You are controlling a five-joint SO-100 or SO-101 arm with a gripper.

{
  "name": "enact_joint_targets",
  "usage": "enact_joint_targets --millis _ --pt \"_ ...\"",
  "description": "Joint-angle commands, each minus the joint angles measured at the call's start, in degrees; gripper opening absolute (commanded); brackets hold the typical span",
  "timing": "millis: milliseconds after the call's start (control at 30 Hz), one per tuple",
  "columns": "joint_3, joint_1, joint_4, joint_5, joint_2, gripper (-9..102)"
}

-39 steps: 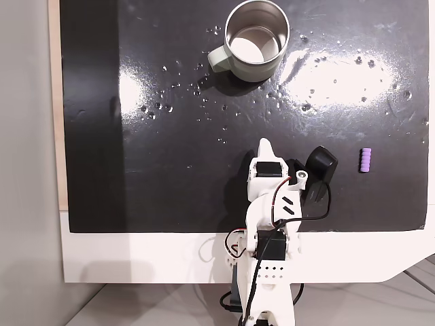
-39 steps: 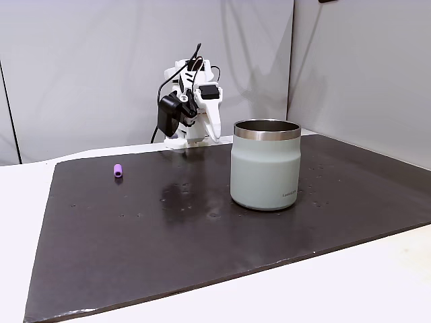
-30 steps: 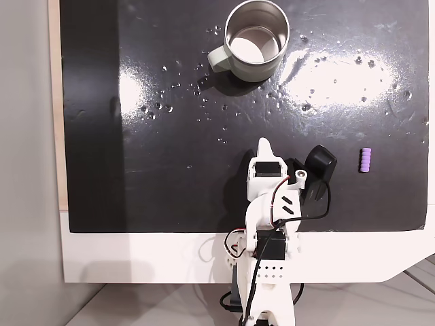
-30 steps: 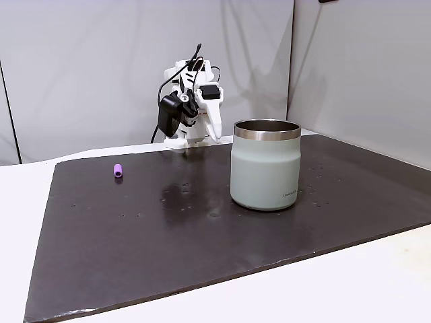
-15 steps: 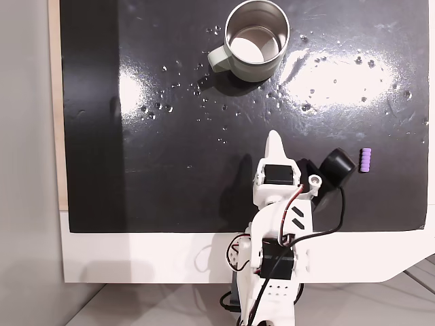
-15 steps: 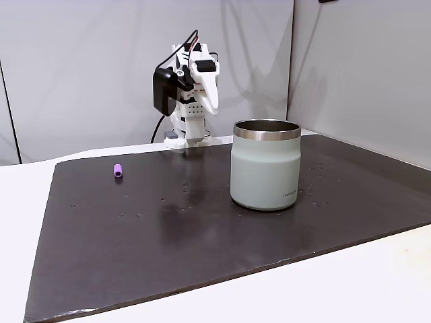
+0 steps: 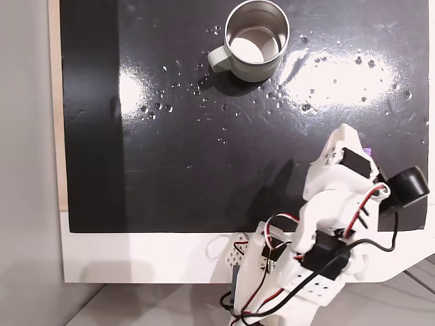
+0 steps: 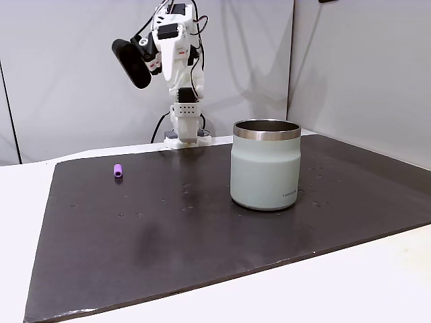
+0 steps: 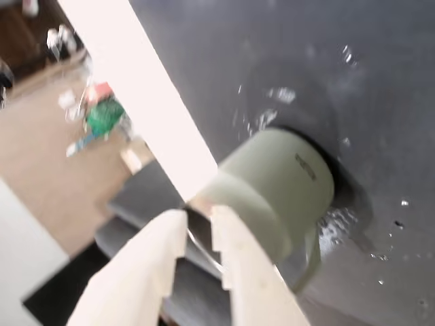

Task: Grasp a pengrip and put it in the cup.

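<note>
Wrist view, near to far: the jaws [image 9: 198,221] enter from the bottom edge as two pale fingers [image 9: 153,265] standing slightly apart with nothing between them. Beyond them lies the cup [image 9: 275,193], seen tilted and motion-blurred, with its handle toward the lower right of the picture. Its mouth is partly covered by the finger tips. A bright white strip crosses the upper left. The coloured shapes beyond it are too blurred to identify.

Side-on fixed view: the dark mat [image 8: 168,229] covers the bench [image 8: 350,282]. The cup [image 8: 264,165] stands upright on the mat, right of centre. Its handle is hidden from this side. The pengrip [image 8: 118,171] lies on the mat near the far left edge, well apart from the cup. Its long axis runs roughly toward and away from this camera. The arm [image 8: 176,60] is raised high above its base at the far edge of the mat. The jaw tips cannot be made out here.

Top-down fixed view: the cup [image 7: 255,39] shows its shiny inside and a handle [image 7: 217,60] pointing to the lower left. The arm [image 7: 333,204] leans toward the right side of the mat [image 7: 170,136]. A small purple patch [image 7: 368,150] at the arm's upper edge is probably the pengrip, mostly covered by the arm.
</note>
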Motion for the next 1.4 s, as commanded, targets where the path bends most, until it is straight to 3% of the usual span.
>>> enact_joint_targets --millis 0,467,700,1367 --pt "-11.95 4.83 5.27 1.14 -10.11 0" --pt "-28.92 16.88 24.43 10.63 -39.73 25" --pt "-31.64 16.79 25.14 11.69 -48.08 31" --pt "-33.49 20.83 20.57 10.72 -67.15 30"
